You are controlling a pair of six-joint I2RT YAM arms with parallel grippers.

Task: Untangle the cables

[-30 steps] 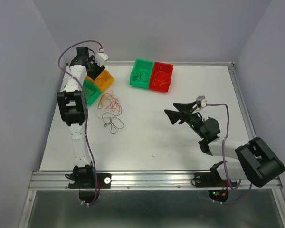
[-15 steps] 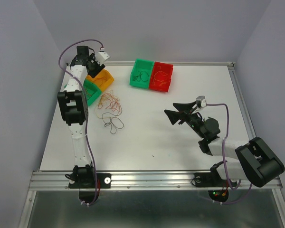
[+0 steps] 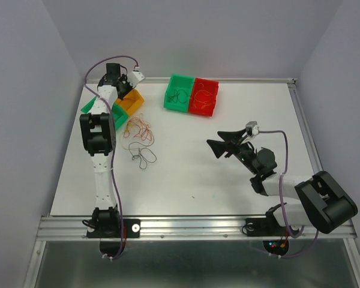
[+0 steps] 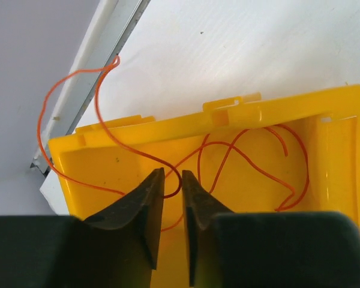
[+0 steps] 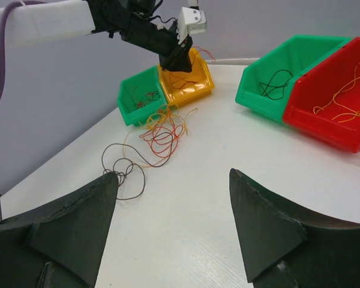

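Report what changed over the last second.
The left tool swung right, over the yellow bin, and its jaws narrowed around an orange cable, with a slim gap left. The right tool stayed open and still. The loose cables and the other bins kept their places.

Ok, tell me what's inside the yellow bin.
Orange wires loop inside the yellow bin, one arching out over its rim. The left gripper hides the near part.

bin pair (image 3: 131, 103) far-left, second bin pair (image 3: 192, 96) far-centre; loose cables (image 3: 141, 133) on table (image 3: 198, 180) just in front of left pair.
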